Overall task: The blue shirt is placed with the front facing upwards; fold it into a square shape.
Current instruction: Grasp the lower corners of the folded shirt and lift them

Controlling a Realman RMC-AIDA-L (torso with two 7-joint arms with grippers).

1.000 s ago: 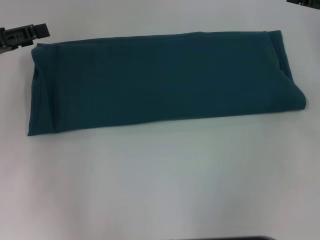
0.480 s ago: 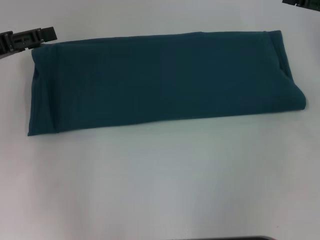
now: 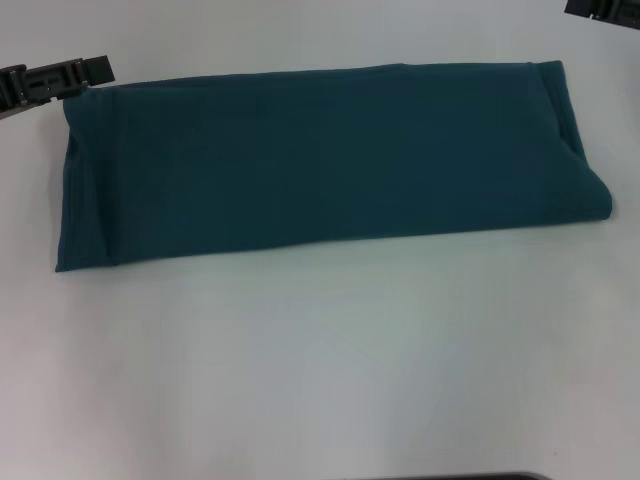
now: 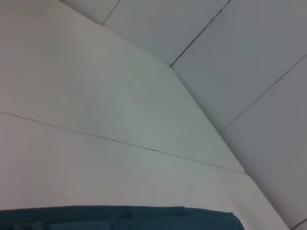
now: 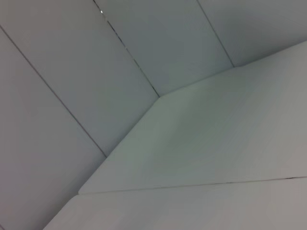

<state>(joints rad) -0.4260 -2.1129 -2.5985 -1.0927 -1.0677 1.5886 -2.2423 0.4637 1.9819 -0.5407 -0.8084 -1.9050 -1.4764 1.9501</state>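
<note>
The left claw [image 3: 55,78] sits at the far left corner of the blue shirt [image 3: 320,160]; I cannot tell its finger state. The shirt lies as a long band across the white counter [image 3: 320,360]. Pinch both layers at that corner, then carry it flat toward the right end. The right claw [image 3: 603,8] waits at the far right edge.
</note>
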